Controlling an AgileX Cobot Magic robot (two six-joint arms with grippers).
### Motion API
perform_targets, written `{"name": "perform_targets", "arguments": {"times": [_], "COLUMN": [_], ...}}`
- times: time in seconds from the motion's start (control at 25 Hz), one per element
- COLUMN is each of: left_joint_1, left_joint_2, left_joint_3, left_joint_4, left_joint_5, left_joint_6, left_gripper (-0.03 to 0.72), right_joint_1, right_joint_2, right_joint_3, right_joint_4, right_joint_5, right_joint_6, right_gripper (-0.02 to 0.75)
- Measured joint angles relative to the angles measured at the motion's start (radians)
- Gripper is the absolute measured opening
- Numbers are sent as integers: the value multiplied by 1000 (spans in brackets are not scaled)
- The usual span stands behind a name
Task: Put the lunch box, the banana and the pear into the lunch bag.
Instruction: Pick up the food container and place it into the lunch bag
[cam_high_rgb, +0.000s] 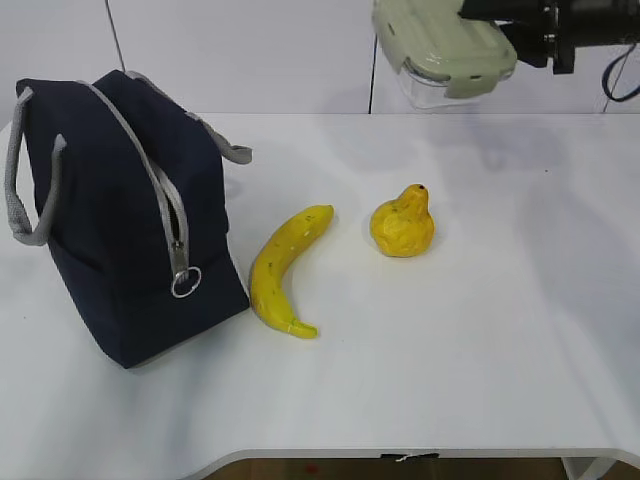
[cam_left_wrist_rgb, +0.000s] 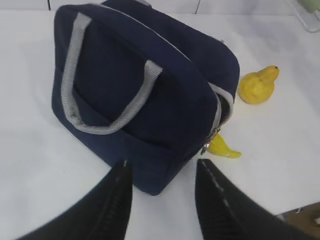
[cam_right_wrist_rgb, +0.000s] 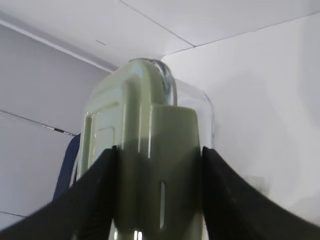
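Observation:
The navy lunch bag (cam_high_rgb: 120, 220) stands at the table's left, its grey zipper running over the top to a ring pull (cam_high_rgb: 186, 282). To its right lies the banana (cam_high_rgb: 285, 270), and the pear (cam_high_rgb: 402, 225) sits further right. High at the back right, my right gripper (cam_high_rgb: 505, 42) is shut on the lunch box (cam_high_rgb: 445, 55), which hangs in the air, green lid up. The right wrist view shows the lunch box (cam_right_wrist_rgb: 150, 140) clamped in the right gripper (cam_right_wrist_rgb: 159, 152). My left gripper (cam_left_wrist_rgb: 162, 167) hovers open and empty off to the left of the lunch bag.
Grey webbing handles (cam_high_rgb: 25, 190) hang off the bag's sides. The white table's front edge (cam_high_rgb: 400, 452) is close to the camera. In the left wrist view the pear (cam_left_wrist_rgb: 257, 86) and the banana's tip (cam_left_wrist_rgb: 223, 148) show beyond the bag.

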Motion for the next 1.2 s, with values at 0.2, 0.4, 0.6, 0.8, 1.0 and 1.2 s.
{"name": "perform_targets", "arguments": {"times": [0.2, 0.4, 0.6, 0.8, 1.0, 1.2], "left_joint_1": [0, 0, 0, 0, 0, 0], "left_joint_2": [155, 333, 502, 607, 683, 746], "left_joint_3": [-20, -96, -161, -214, -240, -242], "left_joint_4": [-149, -270, -308, -342, -401, -442], "left_joint_5": [-64, -85, -90, -95, -106, -107], "left_joint_6": [9, 12, 27, 39, 77, 92], "left_gripper": [487, 525, 529, 530, 530, 529], "right_joint_1": [73, 150, 221, 299, 375, 439], "right_joint_2": [0, 0, 0, 0, 0, 0], "right_joint_3": [-97, -158, -190, -220, -236, -236], "right_joint_4": [-8, -11, -23, -67, -157, -165], "right_joint_5": [10, 18, 24, 28, 14, -52], "right_joint_6": [42, 71, 85, 101, 132, 139], "right_gripper": [363, 363, 363, 363, 363, 363]}}
